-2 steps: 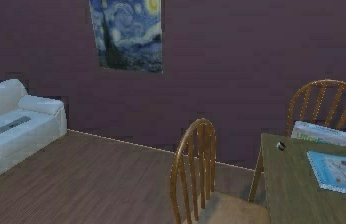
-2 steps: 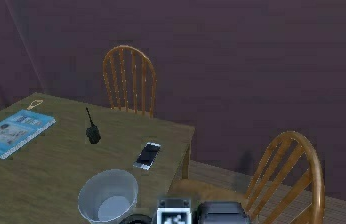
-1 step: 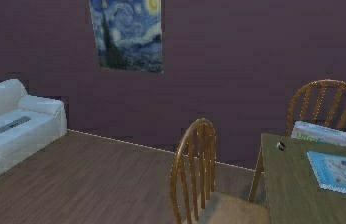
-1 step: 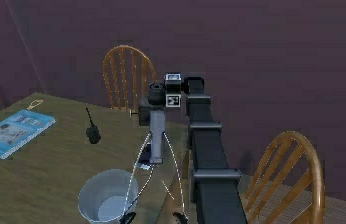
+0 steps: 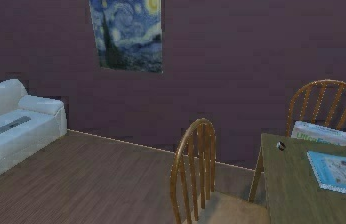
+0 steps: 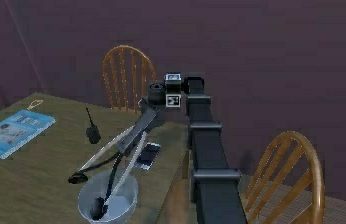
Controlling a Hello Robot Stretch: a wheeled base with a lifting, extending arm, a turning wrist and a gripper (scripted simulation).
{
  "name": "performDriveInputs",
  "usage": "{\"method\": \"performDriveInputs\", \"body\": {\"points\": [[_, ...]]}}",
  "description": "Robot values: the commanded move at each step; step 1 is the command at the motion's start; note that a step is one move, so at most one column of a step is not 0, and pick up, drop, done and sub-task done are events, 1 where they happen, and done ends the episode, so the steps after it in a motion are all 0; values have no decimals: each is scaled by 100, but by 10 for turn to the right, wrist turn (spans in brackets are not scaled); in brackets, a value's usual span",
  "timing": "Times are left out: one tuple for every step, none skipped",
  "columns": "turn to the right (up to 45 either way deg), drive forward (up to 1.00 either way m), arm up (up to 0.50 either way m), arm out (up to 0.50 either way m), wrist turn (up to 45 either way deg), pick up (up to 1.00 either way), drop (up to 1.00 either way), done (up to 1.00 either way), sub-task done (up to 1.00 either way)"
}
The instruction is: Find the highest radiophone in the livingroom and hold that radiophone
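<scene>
A small dark handset with a thin aerial, shaped like a radiophone (image 6: 91,129), lies on the wooden table (image 6: 41,165) in the arm side view. My arm (image 6: 213,150) rises from the bottom edge. The gripper (image 6: 91,185) slants down to the left over the table, its thin fingers (image 6: 111,150) ending at a pale bowl (image 6: 121,208). The handset is a little up and left of the fingers. I cannot tell whether the gripper holds anything. In the forward view a small dark thing (image 5: 280,146) sits at the table's far left corner (image 5: 291,185).
A blue book (image 6: 16,132) (image 5: 339,170) and a flat dark phone (image 6: 151,156) lie on the table. Wooden chairs (image 6: 129,72) (image 6: 286,178) (image 5: 196,165) (image 5: 326,110) surround it. A white sofa (image 5: 16,125) stands at the forward view's left under a purple wall with a painting (image 5: 128,33).
</scene>
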Motion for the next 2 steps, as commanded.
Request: {"method": "performDriveInputs", "body": {"points": [[0,0,0,0,450,0,0,0,0],[0,0,0,0,450,0,0,0,0]]}}
